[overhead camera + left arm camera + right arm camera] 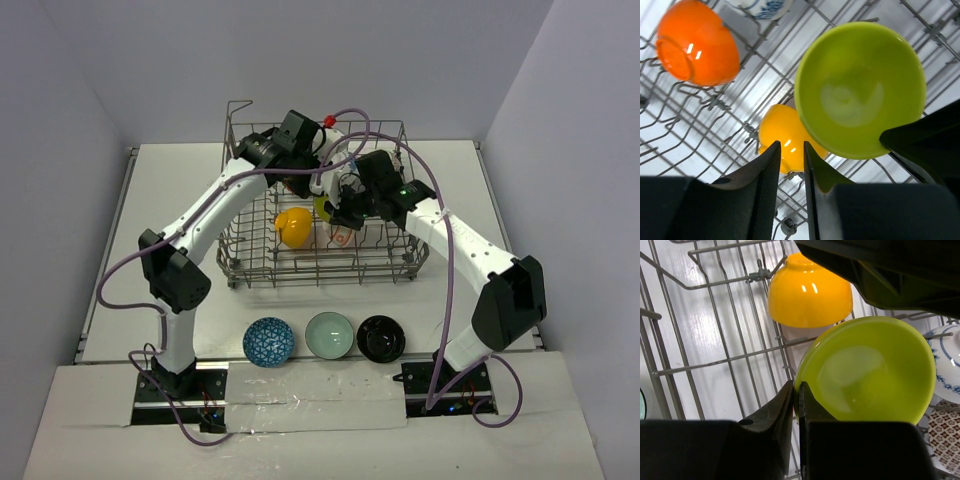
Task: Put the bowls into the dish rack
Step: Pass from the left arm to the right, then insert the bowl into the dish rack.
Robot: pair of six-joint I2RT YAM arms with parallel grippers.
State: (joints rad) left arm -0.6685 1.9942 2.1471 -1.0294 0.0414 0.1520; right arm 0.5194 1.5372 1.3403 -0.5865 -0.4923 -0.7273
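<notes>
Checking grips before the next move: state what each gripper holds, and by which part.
The right gripper pinches the lime green bowl by its rim. The left gripper holds nothing: its jaws stand slightly apart, empty.

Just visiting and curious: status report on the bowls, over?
Right pincer clamped on lime green bowl rim, over dish rack. Left pincer slightly open, empty. Yellow bowl close beside. Blue-patterned bowl, teal bowl, black bowl not yet loaded.
</notes>
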